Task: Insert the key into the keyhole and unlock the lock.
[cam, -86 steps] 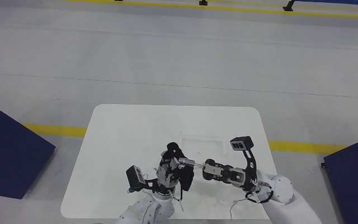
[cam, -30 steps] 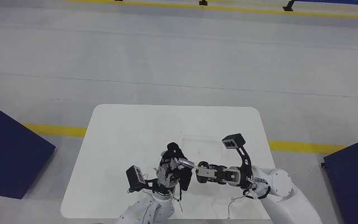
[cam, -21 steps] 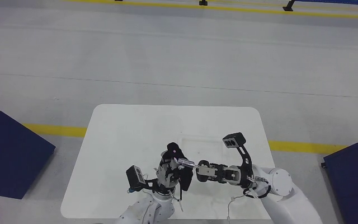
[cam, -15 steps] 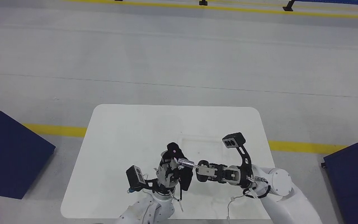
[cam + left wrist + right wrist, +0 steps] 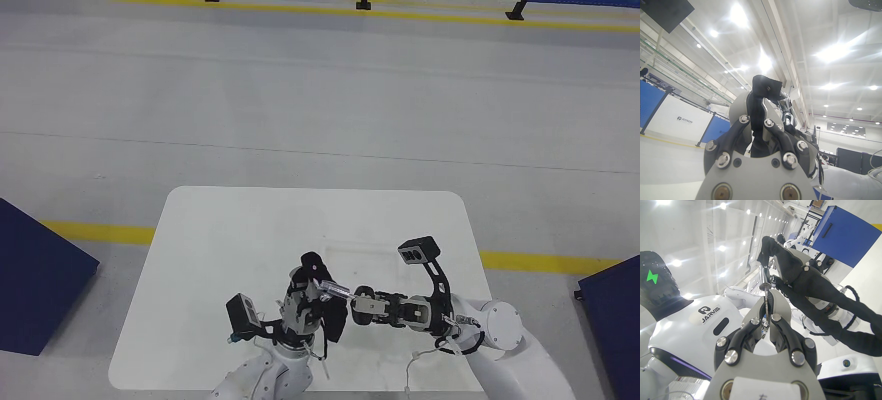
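Above the white table's near middle, my left gripper (image 5: 314, 287) is shut on a silver lock (image 5: 328, 290) and holds it up by its black fabric sleeve. In the left wrist view the sleeve sits between the fingers, with the lock just to their right. My right gripper (image 5: 353, 296) is just to the right, shut on a thin metal key (image 5: 343, 294). In the right wrist view the key (image 5: 767, 306) runs from my right gripper (image 5: 767, 298) straight to the lock (image 5: 763, 274), and its tip meets the lock's end. How deep it sits is hidden.
The white table (image 5: 200, 260) is bare around both arms. Dark blue panels (image 5: 35, 275) stand off the table at the left and at the far right. A faint rectangular mark (image 5: 360, 250) lies on the tabletop behind the grippers.
Since the oldest frame my right gripper has moved left with the key, up to the lock. Over the last second both grippers shifted only slightly.
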Available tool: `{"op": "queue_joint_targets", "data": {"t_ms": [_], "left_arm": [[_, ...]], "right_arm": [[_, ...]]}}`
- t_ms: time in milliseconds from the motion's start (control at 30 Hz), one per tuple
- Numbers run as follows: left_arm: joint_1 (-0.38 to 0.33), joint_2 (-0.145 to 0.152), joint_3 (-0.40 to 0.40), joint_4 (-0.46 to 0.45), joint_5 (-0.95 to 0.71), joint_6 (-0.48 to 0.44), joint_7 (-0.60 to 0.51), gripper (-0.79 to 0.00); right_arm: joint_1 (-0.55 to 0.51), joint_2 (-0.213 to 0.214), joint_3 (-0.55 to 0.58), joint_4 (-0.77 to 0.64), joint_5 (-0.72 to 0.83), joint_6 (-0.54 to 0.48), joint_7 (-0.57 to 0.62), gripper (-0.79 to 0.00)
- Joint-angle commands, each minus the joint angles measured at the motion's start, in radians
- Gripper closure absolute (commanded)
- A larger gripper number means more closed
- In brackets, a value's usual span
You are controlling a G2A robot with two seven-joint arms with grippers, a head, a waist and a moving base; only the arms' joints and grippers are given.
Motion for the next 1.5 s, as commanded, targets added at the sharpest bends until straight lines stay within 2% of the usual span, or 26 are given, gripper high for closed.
{"op": "queue_joint_targets", "data": {"t_ms": [0,200,267,300,500,767,900,1100,1167,1200,1267,1467], "left_arm": [[0.009,0.0,-0.01,-0.008,0.004,-0.008,-0.011,0.0],[0.029,-0.005,-0.033,-0.022,0.012,-0.029,-0.034,0.0],[0.034,-0.007,-0.039,-0.023,0.016,-0.035,-0.04,0.0],[0.036,-0.008,-0.042,-0.023,0.018,-0.036,-0.043,0.0],[0.046,-0.015,-0.058,-0.025,0.029,-0.048,-0.053,0.0],[0.058,-0.024,-0.08,-0.031,0.038,-0.057,-0.06,0.0],[0.064,-0.028,-0.092,-0.032,0.043,-0.059,-0.063,0.0],[0.073,-0.034,-0.106,-0.034,0.052,-0.061,-0.066,0.0],[0.076,-0.036,-0.11,-0.034,0.055,-0.063,-0.067,0.0],[0.077,-0.037,-0.111,-0.034,0.056,-0.065,-0.069,0.0],[0.079,-0.04,-0.114,-0.034,0.059,-0.067,-0.07,0.0],[0.085,-0.046,-0.124,-0.033,0.068,-0.073,-0.073,0.0]], "right_arm": [[-0.001,-0.001,0.001,-0.001,-0.001,0.001,-0.002,0.0],[-0.002,-0.002,0.002,0.0,0.0,0.002,-0.003,0.0],[-0.002,-0.003,0.004,0.002,0.0,0.003,-0.006,-0.302],[-0.002,-0.003,0.004,0.002,0.0,0.003,-0.006,-0.369],[-0.003,-0.005,0.007,0.003,0.002,0.003,-0.008,-0.406],[-0.022,-0.004,0.032,0.011,0.019,-0.014,0.003,-0.385],[-0.047,-0.001,0.059,0.017,0.03,-0.029,0.014,-0.336],[-0.085,0.003,0.096,0.019,0.042,-0.05,0.029,-0.302],[-0.092,0.004,0.102,0.018,0.044,-0.053,0.031,-0.265],[-0.094,0.004,0.103,0.017,0.045,-0.055,0.031,-0.222],[-0.098,0.003,0.106,0.015,0.046,-0.058,0.031,0.0],[-0.104,0.002,0.107,0.011,0.044,-0.063,0.032,0.0]]}}
